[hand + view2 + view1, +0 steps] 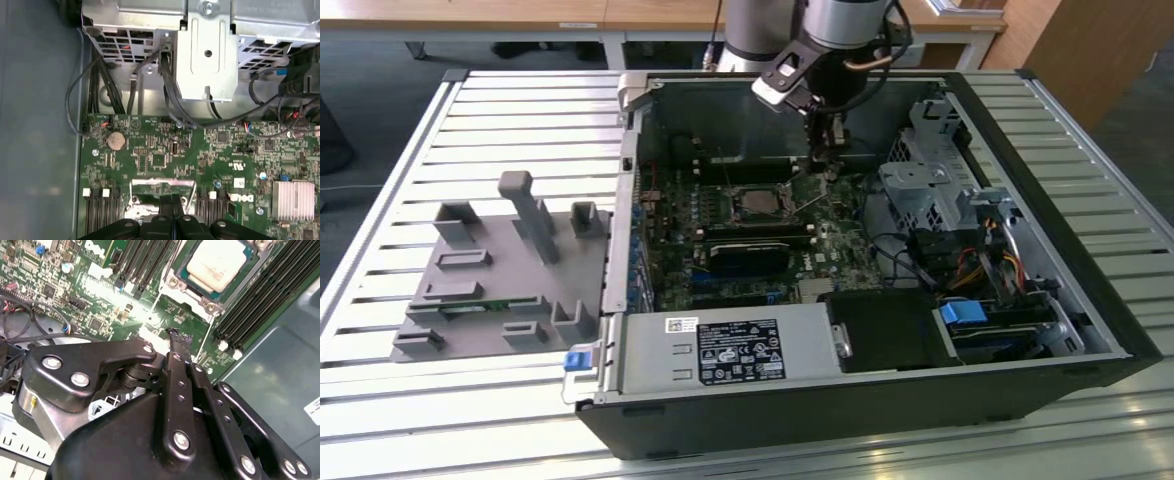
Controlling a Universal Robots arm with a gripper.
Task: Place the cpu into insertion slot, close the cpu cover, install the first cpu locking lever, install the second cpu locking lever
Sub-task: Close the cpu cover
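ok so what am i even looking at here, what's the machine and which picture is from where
This is a robot arm working inside an open computer case that lies on a slatted table. The exterior view comes from a camera off the arm that sees the whole scene. Both wrist views come from cameras riding on the arm, so they look past its black pincer at the green circuit board. The pincer's two fingers are pressed together close to the board; they grip nothing. In the second wrist view the cpu, a silver-topped square chip, already sits in place on the board. A grey plastic holder lies on the table at the exterior view's left.
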